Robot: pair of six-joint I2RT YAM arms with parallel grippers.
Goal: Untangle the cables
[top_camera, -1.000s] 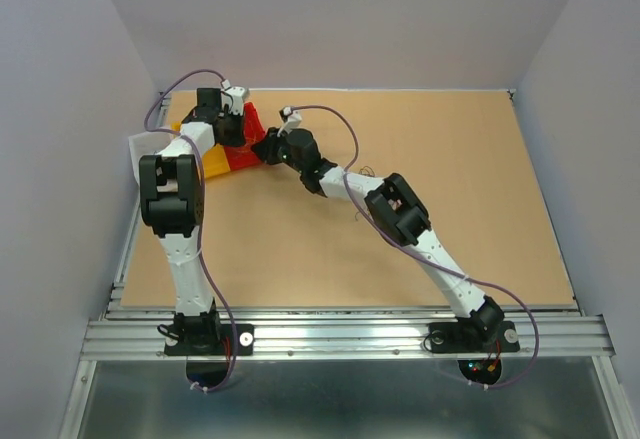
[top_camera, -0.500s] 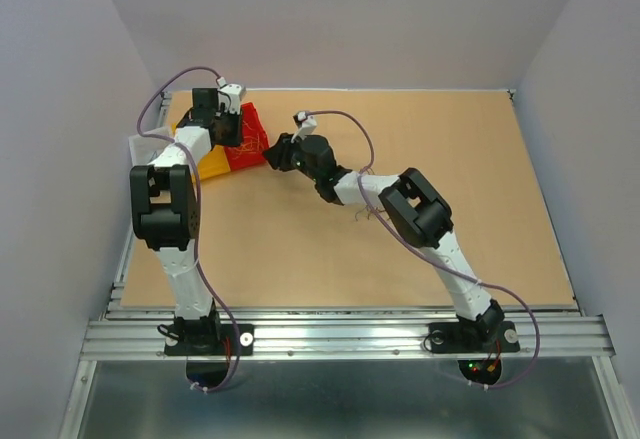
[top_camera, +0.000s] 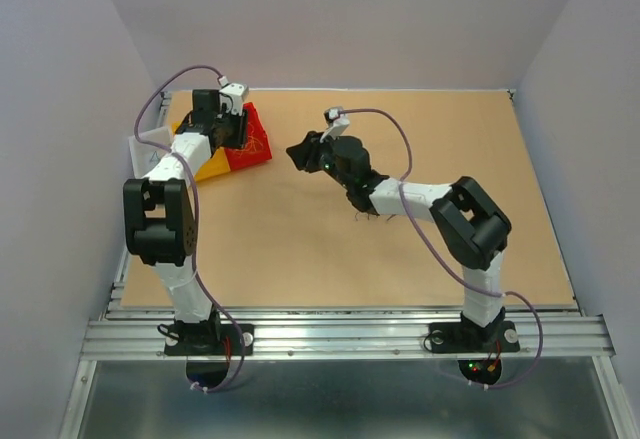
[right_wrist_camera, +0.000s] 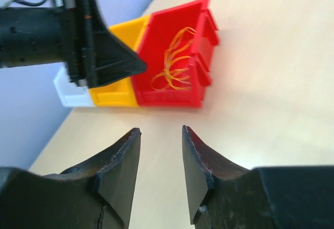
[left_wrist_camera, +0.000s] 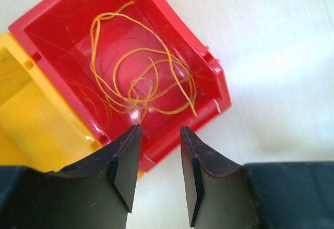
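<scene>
Thin orange-yellow cables (left_wrist_camera: 141, 77) lie coiled inside a red bin (left_wrist_camera: 209, 67), also seen in the right wrist view (right_wrist_camera: 171, 67). My left gripper (left_wrist_camera: 159, 135) is open and empty, hovering at the bin's near rim; in the top view it (top_camera: 238, 127) is over the red bin (top_camera: 255, 147). My right gripper (right_wrist_camera: 160, 132) is open and empty above bare table, facing the red bin (right_wrist_camera: 201, 41) from a distance; in the top view it (top_camera: 296, 151) is to the bin's right. A small dark tangle of thin wires (top_camera: 367, 216) lies on the table under my right forearm.
A yellow bin (top_camera: 210, 166) and a white bin (top_camera: 148, 147) stand in a row left of the red one, near the left wall. The yellow bin (left_wrist_camera: 31, 109) looks empty. My left gripper's black body (right_wrist_camera: 99, 46) overhangs the bins.
My right gripper has drawn back to the right, away from the red bin, and its arm has swung right. My left arm has shifted slightly left, its gripper still over the bins.
</scene>
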